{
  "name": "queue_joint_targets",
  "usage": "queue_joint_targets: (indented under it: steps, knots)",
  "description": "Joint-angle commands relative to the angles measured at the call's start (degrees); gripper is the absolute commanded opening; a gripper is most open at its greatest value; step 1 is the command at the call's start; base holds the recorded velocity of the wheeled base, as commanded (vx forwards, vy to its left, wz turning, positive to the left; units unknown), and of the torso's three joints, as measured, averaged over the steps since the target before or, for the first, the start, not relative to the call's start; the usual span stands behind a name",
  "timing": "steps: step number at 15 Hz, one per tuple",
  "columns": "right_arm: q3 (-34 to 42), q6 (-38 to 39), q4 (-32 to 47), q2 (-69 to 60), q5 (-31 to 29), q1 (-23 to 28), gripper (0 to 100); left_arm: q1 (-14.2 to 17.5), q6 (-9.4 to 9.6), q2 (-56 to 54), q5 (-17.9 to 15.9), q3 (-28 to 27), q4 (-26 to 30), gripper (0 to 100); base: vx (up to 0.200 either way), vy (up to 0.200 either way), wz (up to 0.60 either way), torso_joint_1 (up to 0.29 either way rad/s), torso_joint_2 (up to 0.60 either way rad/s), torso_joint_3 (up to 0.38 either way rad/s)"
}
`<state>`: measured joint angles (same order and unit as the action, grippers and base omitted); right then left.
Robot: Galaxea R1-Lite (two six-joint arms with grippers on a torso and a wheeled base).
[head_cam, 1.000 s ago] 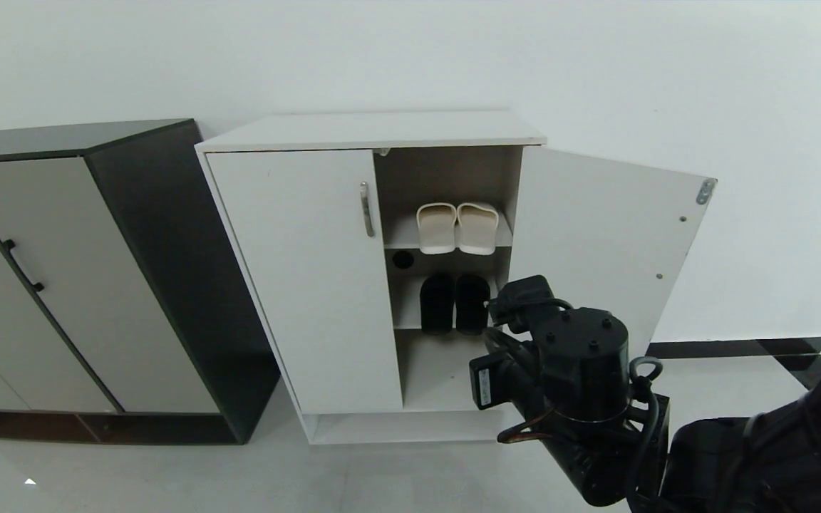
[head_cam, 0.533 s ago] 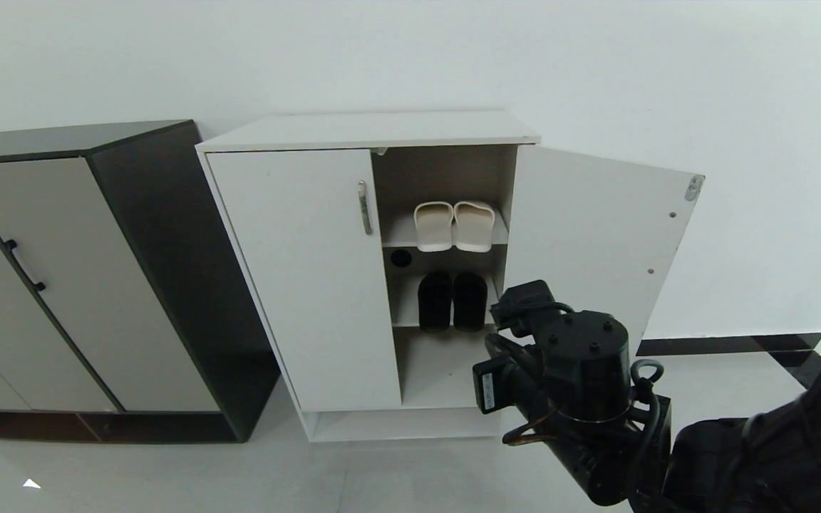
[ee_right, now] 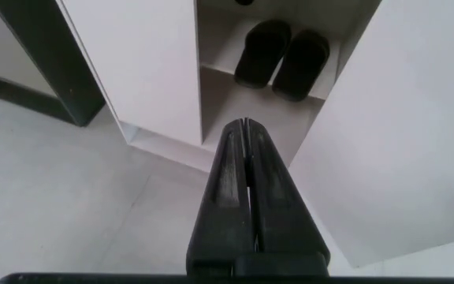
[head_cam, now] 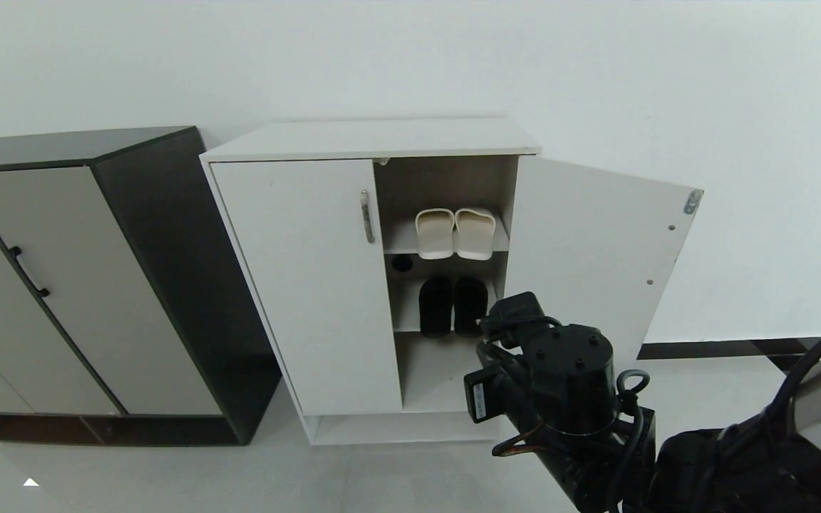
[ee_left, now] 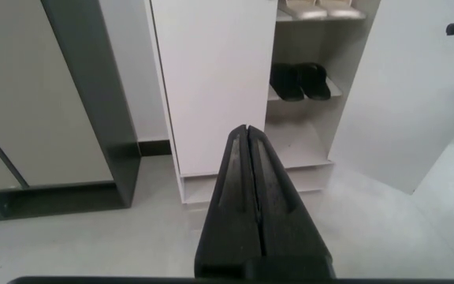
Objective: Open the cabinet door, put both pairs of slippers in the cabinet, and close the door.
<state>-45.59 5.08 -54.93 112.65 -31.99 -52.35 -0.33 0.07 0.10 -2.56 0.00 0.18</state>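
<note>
The white cabinet (head_cam: 375, 139) has its left door (head_cam: 311, 285) closed and its right door (head_cam: 589, 256) swung open. A cream pair of slippers (head_cam: 455, 234) sits on the upper shelf, and a black pair of slippers (head_cam: 453, 306) on the shelf below. My right arm (head_cam: 560, 377) hangs in front of the open door's lower edge, not touching it. My right gripper (ee_right: 247, 126) is shut and empty, pointing at the black slippers (ee_right: 282, 54) from a distance. My left gripper (ee_left: 247, 132) is also shut and empty, well back from the cabinet (ee_left: 211, 79).
A dark cabinet with grey doors (head_cam: 97, 285) stands to the left of the white cabinet. A black handle (head_cam: 26, 271) sticks out from it. Pale floor (head_cam: 204, 477) stretches in front of both. A dark baseboard strip (head_cam: 724, 349) runs along the wall on the right.
The whole head picture has shifted slightly, so the camera moved. My right arm sits a little further left in the view. Door and slippers look unchanged.
</note>
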Motion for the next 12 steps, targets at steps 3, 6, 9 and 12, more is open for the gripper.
queue_joint_targets:
  steps: [3,6,9,12]
  knots:
    - [0.3,0.0,-0.1,0.4,-0.2,-0.1,0,0.0,-0.16,0.0,0.0,0.0,0.0,0,0.0,0.0,0.0,0.129,-0.43,-0.303]
    - [0.5,0.3,-0.2,0.4,0.2,0.2,0,0.0,-0.07,0.1,0.1,0.0,0.0,0,0.0,0.0,0.0,0.157,-0.47,-0.315]
    - [0.9,0.4,-0.2,0.5,0.5,0.2,0,0.0,1.33,0.0,-0.2,0.0,0.0,0,0.0,0.0,0.0,0.178,-0.48,-0.31]
    - [0.9,0.4,-0.2,0.6,0.6,0.4,0,0.0,1.16,0.0,-0.3,0.0,0.0,0,0.0,0.0,0.0,0.201,-0.51,-0.308]
